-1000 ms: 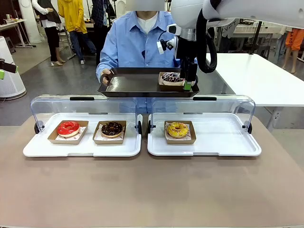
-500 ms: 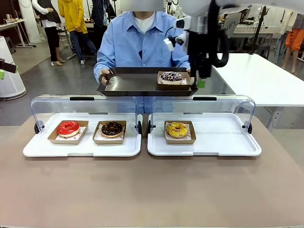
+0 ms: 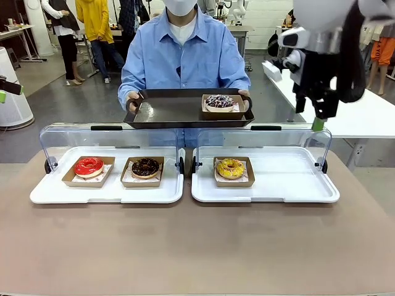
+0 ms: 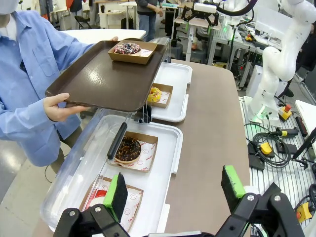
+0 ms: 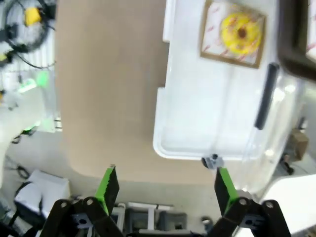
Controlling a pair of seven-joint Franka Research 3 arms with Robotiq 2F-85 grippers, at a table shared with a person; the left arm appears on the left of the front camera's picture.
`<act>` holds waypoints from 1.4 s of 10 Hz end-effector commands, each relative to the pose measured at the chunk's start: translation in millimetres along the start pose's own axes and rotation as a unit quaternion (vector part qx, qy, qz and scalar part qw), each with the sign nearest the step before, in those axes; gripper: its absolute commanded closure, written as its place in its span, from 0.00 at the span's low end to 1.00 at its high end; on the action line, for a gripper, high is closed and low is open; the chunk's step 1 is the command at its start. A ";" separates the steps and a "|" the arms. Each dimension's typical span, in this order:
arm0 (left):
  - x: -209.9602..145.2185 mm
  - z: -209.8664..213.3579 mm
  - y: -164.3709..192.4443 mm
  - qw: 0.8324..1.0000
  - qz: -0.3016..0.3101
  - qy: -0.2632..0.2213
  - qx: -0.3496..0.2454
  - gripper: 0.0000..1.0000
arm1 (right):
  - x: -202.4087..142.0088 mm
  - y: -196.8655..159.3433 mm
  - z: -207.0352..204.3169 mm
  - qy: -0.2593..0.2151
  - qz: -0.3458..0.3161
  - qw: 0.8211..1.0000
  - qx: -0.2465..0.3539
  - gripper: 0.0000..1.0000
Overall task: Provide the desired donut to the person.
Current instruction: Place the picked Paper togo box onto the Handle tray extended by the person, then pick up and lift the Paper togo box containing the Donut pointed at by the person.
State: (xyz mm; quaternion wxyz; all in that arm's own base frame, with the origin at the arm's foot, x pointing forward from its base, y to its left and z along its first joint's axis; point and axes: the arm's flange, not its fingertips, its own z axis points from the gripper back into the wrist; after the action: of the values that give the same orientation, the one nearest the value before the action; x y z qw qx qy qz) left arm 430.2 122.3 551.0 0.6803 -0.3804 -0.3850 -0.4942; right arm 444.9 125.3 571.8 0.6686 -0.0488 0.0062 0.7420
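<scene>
The person [image 3: 185, 55] in a light blue shirt holds a dark tray [image 3: 166, 111] with both hands beyond the display cases. On the tray's right part sits a sprinkled chocolate donut [image 3: 219, 102] in a cardboard boat, also visible from the left wrist as the sprinkled donut [image 4: 127, 48] on the tray [image 4: 94, 81]. My right gripper [image 3: 316, 116] hangs open to the right of the tray, apart from it; the right wrist view shows my right gripper [image 5: 165, 190] with nothing between its fingers. My left gripper [image 4: 174, 190] is open and empty, high above the table's left end.
Two white trays with raised clear lids stand on the brown table [image 3: 197, 246]. The left one [image 3: 43, 194] holds a red donut [image 3: 89, 166] and a chocolate donut [image 3: 145, 167]; the right one [image 3: 290, 185] holds a yellow donut [image 3: 230, 168]. White tables stand behind on the right.
My right gripper has drawn back from the tray to the right and a little higher, leaving the sprinkled donut on the tray. The person still holds the tray.
</scene>
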 end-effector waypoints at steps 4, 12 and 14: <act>0.9 1.8 -0.7 1.000 -0.003 -0.004 -0.001 0.00 | -6.5 1.4 -11.1 -0.003 -0.008 1.000 -0.005 0.00; 0.9 1.8 -0.7 1.000 -0.003 -0.004 -0.001 0.00 | -6.5 1.4 -11.1 -0.003 -0.008 1.000 -0.005 0.00; 0.9 1.8 -0.7 1.000 -0.003 -0.004 -0.001 0.00 | -6.5 1.4 -11.1 -0.003 -0.008 1.000 -0.005 0.00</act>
State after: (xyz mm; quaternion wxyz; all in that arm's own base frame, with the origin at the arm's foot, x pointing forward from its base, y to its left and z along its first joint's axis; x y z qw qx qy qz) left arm 430.2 122.3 551.0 0.6803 -0.3804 -0.3850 -0.4942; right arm 445.3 119.0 559.4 0.6767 -0.0516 -0.0048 0.7344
